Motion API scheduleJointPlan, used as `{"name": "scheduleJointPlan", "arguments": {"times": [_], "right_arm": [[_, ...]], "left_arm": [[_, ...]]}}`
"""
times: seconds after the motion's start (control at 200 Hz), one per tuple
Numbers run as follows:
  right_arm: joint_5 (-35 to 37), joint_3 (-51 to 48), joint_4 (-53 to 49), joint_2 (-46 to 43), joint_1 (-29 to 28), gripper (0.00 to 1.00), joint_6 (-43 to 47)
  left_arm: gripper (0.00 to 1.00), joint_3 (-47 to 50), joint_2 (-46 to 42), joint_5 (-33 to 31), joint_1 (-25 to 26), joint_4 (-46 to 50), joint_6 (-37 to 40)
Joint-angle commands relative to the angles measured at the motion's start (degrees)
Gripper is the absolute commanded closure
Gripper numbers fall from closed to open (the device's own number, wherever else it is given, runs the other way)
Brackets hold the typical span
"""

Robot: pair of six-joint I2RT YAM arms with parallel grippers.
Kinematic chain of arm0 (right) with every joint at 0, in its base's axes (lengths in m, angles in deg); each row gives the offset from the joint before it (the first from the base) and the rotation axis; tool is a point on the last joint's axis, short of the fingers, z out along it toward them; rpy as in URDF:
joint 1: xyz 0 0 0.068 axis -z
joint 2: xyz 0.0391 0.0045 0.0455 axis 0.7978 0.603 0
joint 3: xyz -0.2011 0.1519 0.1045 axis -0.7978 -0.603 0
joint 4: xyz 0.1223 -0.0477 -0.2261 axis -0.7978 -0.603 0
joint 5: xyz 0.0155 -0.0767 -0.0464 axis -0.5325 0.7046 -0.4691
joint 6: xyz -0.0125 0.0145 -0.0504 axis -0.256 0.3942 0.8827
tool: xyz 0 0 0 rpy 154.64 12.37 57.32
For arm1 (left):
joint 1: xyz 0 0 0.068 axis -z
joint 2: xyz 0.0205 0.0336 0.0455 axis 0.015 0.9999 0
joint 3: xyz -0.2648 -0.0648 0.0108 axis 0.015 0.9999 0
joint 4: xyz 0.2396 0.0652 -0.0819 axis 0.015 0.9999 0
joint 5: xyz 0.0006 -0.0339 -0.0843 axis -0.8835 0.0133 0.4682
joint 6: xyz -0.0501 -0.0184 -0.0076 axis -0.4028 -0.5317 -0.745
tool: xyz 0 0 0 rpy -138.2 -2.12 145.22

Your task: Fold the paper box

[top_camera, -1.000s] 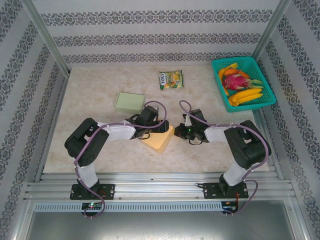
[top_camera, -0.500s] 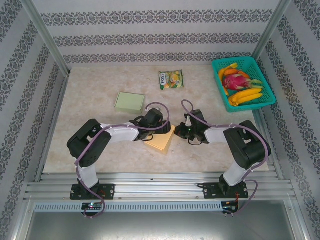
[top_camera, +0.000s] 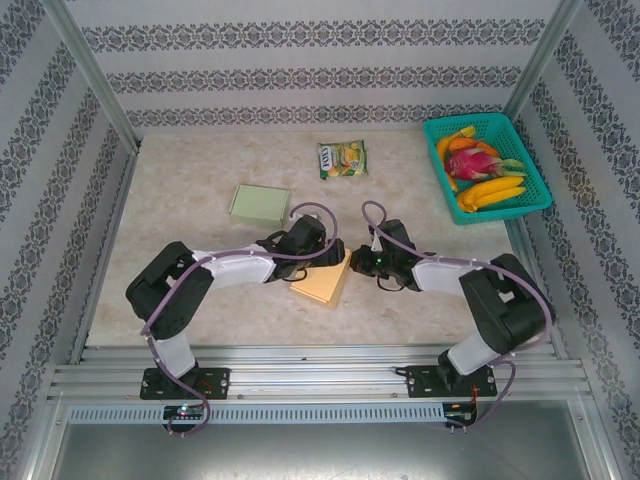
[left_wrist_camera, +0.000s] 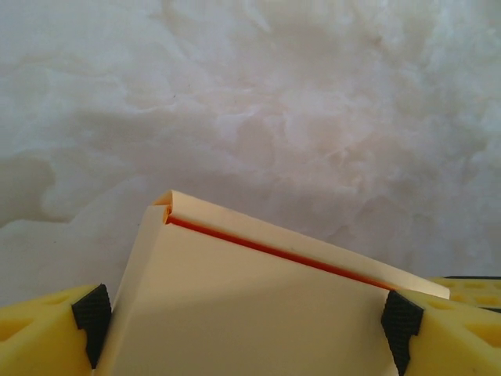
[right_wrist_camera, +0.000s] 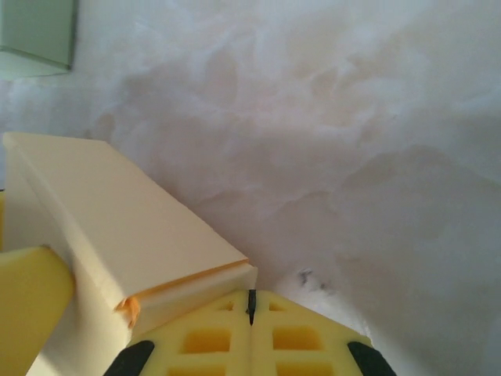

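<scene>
Straddling the paper box (top_camera: 320, 285) with the left gripper (left_wrist_camera: 246, 327), spread wide, pads (left_wrist_camera: 92, 317) at its two sides; cannot tell whether pressing or just clear. Sits mid-surface (top_camera: 200, 200) between both arms, directly under the left wrist. Shows an orange seam (left_wrist_camera: 274, 253) along the folded top edge, running crosswise from one left finger toward the other and dipping to the right in the left wrist view. Meets at its right corner the right gripper (right_wrist_camera: 250, 307), pressed together on nothing, touching or just beside. Judging from this: left nearer and placed to steady the box, right placed to push leftward against that corner.
</scene>
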Motion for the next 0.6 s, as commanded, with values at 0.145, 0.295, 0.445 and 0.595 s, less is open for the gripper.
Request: {"name": "scheduleJointPlan", "arguments": {"times": [0.145, 0.295, 0.445, 0.595], "right_arm": [[0.7, -4.0, -5.8, -10.2, 0.5, 1.0, 4.4], [1.0, -7.8, -8.8, -16.0, 0.0, 1.0, 4.5], [2.9, -12.5, -11.1, -22.6, -4.1, 1.0, 2.6], [6.2, -15.5, -11.8, -24.7, -12.0, 1.0, -0.1]], "left_arm": [[0.04, 4.3, -7.8, -4.6, -0.3, 3.1, -2.9], [0.04, 8.1, -11.5, -4.3, -0.3, 4.9, -4.3], [0.05, 14.1, -16.5, -1.5, 0.7, 3.1, -5.1], [0.05, 17.4, -19.8, -0.8, 3.3, 3.1, -5.7]]}}
